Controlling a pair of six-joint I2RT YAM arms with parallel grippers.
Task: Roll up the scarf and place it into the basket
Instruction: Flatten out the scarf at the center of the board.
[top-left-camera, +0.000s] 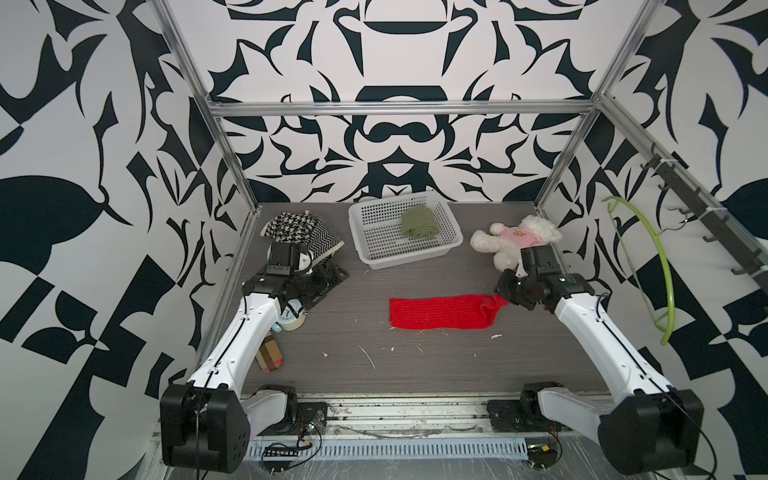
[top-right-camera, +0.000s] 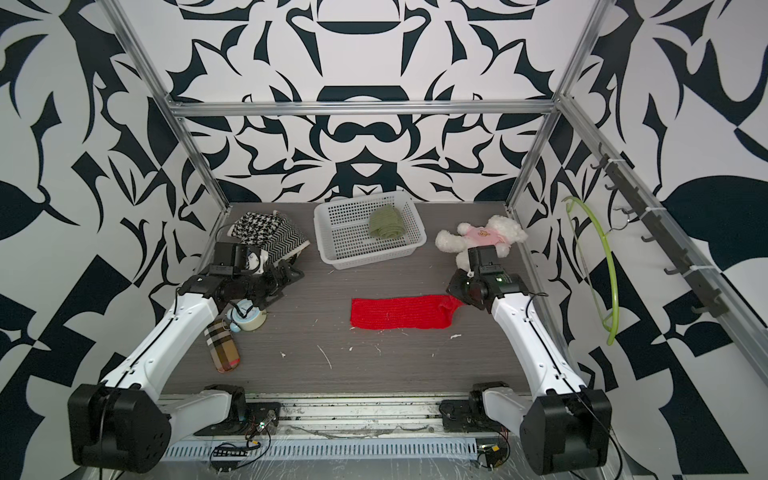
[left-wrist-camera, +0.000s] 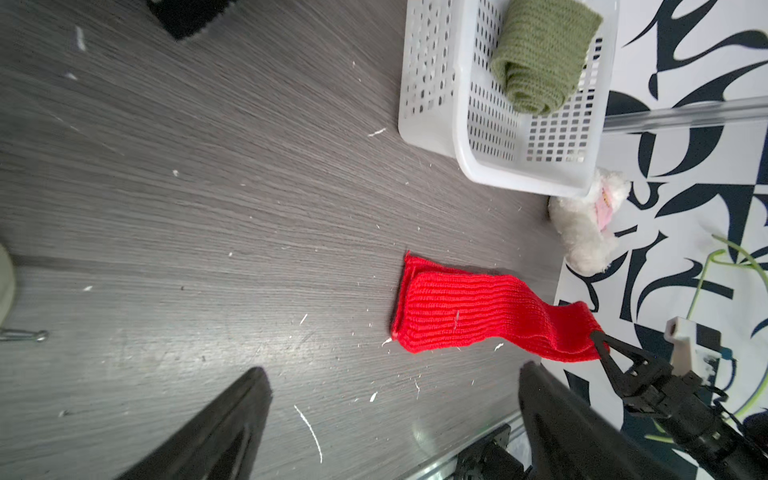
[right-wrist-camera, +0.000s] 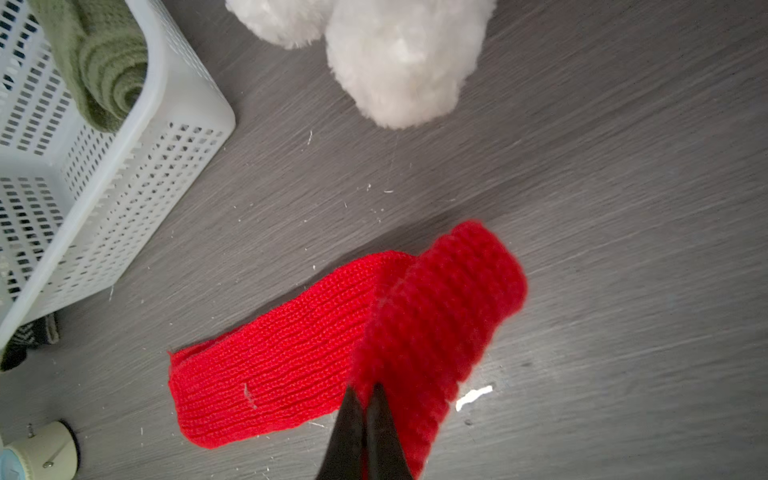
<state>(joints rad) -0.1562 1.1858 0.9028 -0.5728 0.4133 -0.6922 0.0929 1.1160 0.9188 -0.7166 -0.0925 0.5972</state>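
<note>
The red knitted scarf (top-left-camera: 436, 312) (top-right-camera: 399, 312) lies stretched out flat in the middle of the table. My right gripper (top-left-camera: 498, 300) (top-right-camera: 455, 300) (right-wrist-camera: 365, 390) is shut on the scarf's right end, which is lifted and folded over. In the left wrist view the scarf (left-wrist-camera: 457, 316) rises to that gripper. The white perforated basket (top-left-camera: 405, 259) (top-right-camera: 370, 262) (left-wrist-camera: 469, 166) stands at the back and holds a rolled green scarf (top-left-camera: 419, 222) (right-wrist-camera: 108, 62). My left gripper (top-left-camera: 332, 276) (top-right-camera: 291, 276) (left-wrist-camera: 395, 370) is open and empty at the left, well away from the red scarf.
A white plush bear (top-left-camera: 515, 239) lies right of the basket, just behind my right wrist. A black-and-white patterned scarf (top-left-camera: 299, 232) sits at the back left. A small clock (top-left-camera: 291, 318) and a plaid case (top-left-camera: 269, 357) lie under my left arm. A green hanger (top-left-camera: 660, 266) hangs on the right wall.
</note>
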